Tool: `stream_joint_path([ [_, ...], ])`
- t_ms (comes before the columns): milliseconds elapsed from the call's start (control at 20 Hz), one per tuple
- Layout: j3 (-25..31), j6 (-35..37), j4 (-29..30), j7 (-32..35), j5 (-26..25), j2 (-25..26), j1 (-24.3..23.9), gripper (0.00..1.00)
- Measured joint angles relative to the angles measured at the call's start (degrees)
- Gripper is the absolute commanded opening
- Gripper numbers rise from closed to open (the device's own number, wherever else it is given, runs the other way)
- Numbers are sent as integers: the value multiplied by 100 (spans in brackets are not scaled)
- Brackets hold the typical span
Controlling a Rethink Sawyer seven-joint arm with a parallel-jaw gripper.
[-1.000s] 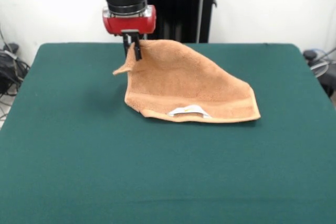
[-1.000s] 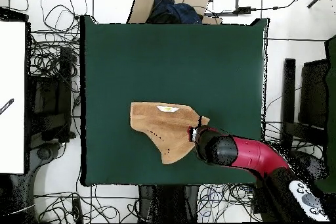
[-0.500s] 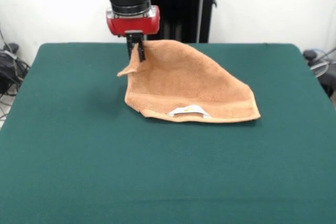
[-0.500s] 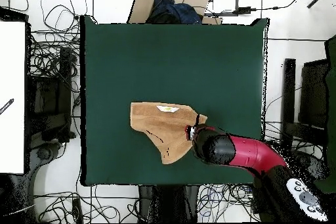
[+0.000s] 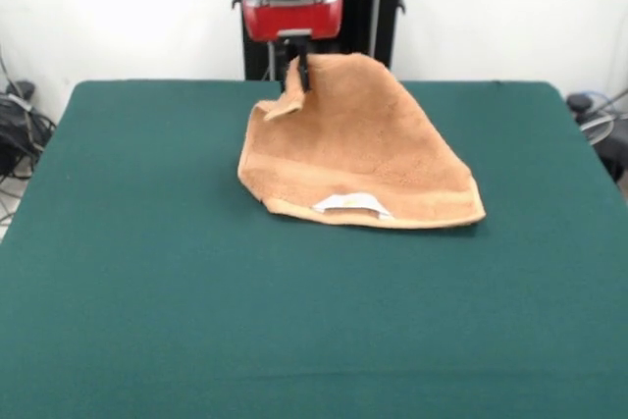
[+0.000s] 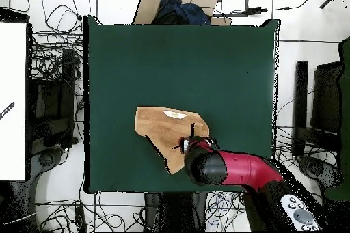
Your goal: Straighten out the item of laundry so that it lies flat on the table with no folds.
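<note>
The orange-tan towel (image 5: 358, 149) sits a little behind the middle of the green table (image 5: 147, 321), rising like a tent: its near edge, with the white label (image 5: 345, 204), lies flat and runs left to right across the front view, while its far part is lifted to a peak pointing up and away. At that peak the gripper (image 5: 297, 71) is clamped on a raised corner, its dark fingers pinched on the cloth, with a small flap drooping to the left. From overhead the arm (image 6: 232, 169) covers the grip, so the pinch itself probably cannot be confirmed there.

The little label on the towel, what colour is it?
White, clearest in the front view: the label on the towel.
</note>
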Motion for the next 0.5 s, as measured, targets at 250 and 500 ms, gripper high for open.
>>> stream_joint_path([
  [250,-76,-42,264,0,2,-186,98,0],
  [500,-98,-45,453,0,2,-266,102,0],
])
